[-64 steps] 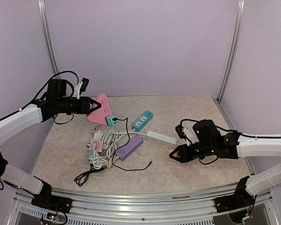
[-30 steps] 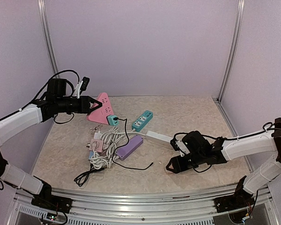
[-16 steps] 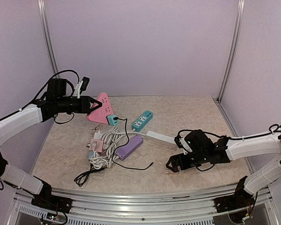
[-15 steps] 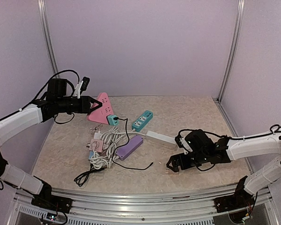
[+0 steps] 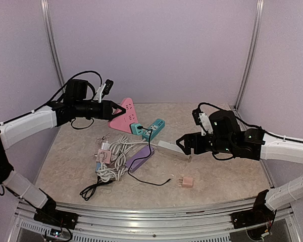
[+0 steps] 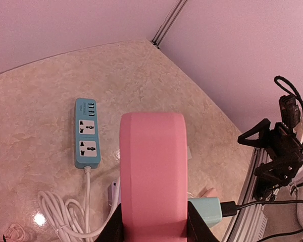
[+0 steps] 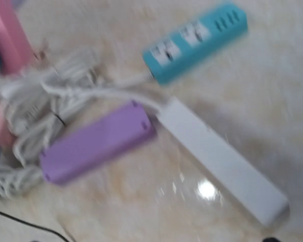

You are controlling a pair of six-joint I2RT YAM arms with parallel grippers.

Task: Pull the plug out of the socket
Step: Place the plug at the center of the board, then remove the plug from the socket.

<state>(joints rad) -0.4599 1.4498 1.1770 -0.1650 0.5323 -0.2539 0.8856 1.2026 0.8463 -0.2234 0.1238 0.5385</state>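
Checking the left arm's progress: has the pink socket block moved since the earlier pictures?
Yes. Held in the left claw, the pink socket block has shifted right, closer to the teal power strip, which stayed put.

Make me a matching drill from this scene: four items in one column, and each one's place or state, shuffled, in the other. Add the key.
Items
1. pink socket block
2. teal plug
3. small pink plug
4. right gripper

Places and states
A. open, holding nothing, over the table
B. lying loose on the table near its front edge
C. clamped in the left gripper
D. seated in the pink socket block

Pairs: 1-C, 2-D, 3-B, 4-A
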